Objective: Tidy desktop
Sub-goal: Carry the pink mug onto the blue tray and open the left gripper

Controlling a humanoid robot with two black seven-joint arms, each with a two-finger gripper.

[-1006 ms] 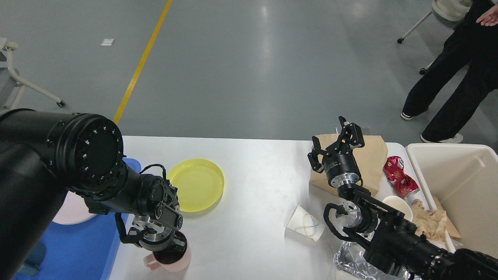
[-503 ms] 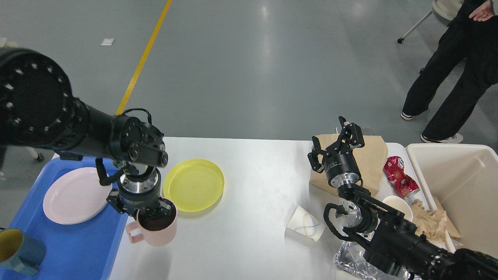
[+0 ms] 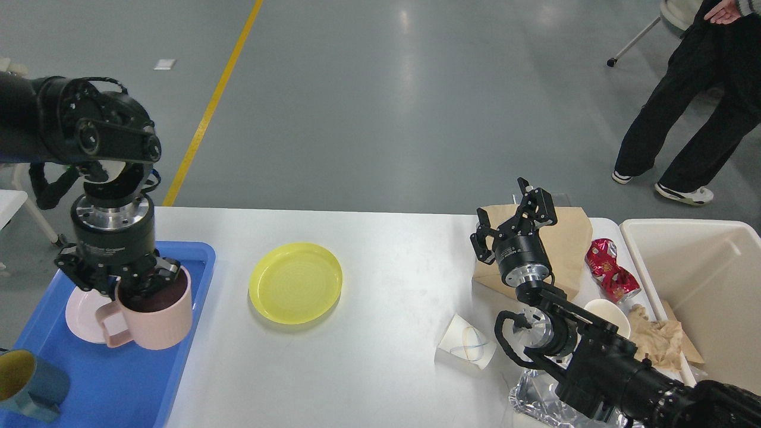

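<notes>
The white desktop (image 3: pixel 392 261) fills the lower view. My left gripper (image 3: pixel 140 284) is shut on the rim of a pink mug (image 3: pixel 153 312) and holds it above the blue tray (image 3: pixel 128 380), over a pale pink plate (image 3: pixel 83 315). A yellow plate (image 3: pixel 295 282) lies on the desktop's middle left. My right gripper (image 3: pixel 512 221) is open and empty, raised above a brown paper bag (image 3: pixel 568 238) at the right.
A cream bin (image 3: pixel 701 285) stands at the right edge. Near it lie a red crumpled wrapper (image 3: pixel 609 270), a white paper cup (image 3: pixel 612 315), crumpled brown paper (image 3: pixel 657 342), a squashed paper cup (image 3: pixel 467 343) and foil (image 3: pixel 535 404). A blue and yellow mug (image 3: pixel 27 383) sits on the tray. A person (image 3: pixel 695 113) stands at the far right.
My left arm lifted the pink mug from the desktop's front and carried it left, over the blue tray. The right arm has not moved. The person stepped slightly.
</notes>
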